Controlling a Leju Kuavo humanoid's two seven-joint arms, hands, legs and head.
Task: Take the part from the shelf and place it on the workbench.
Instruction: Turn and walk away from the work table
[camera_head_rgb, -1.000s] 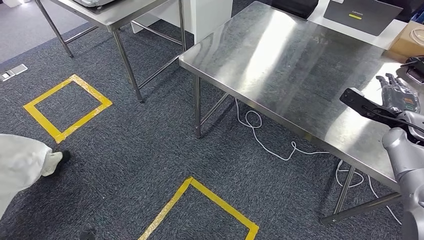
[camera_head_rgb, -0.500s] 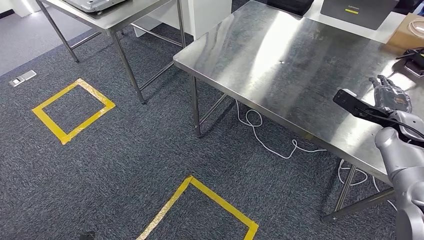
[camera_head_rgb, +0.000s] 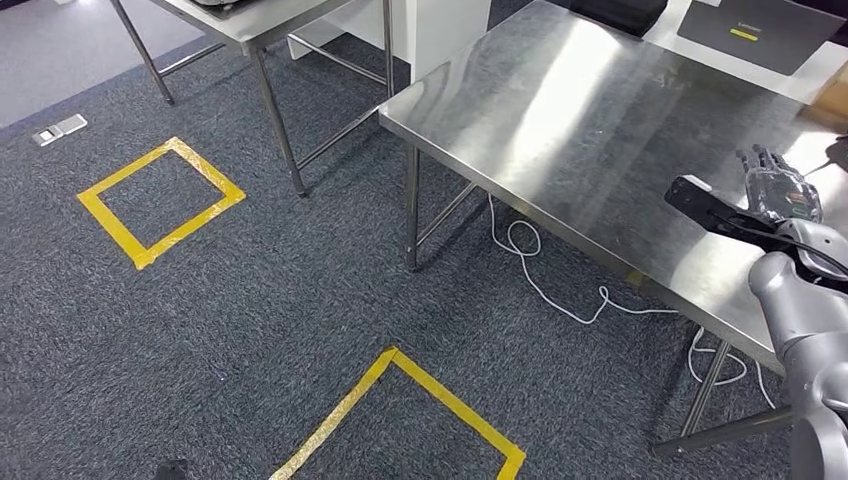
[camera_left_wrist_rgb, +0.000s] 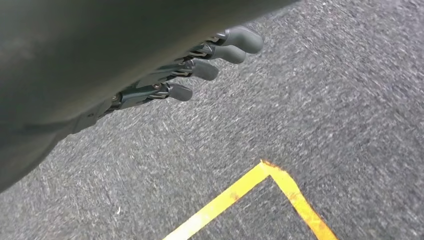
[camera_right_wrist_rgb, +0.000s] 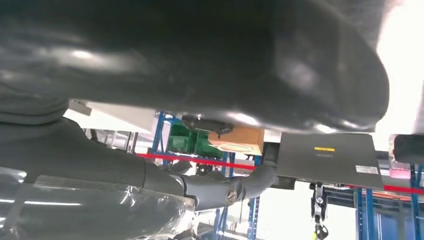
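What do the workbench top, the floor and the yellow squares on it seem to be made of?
The workbench top looks like brushed stainless steel: silver, with soft streaked reflections of light. The floor seems to be short-pile carpet, dark grey with a speckled, fibrous texture. The yellow squares look like adhesive tape: flat, narrow strips with slightly worn, uneven edges.

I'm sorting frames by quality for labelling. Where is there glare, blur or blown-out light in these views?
Head view: sharp, with a broad bright glare streak across the steel workbench. Left wrist view: carpet slightly motion-smeared, and the dark mass beside the left hand is out of focus. Right wrist view: the right hand is a close blurred mass; the background at one edge is blown out white.
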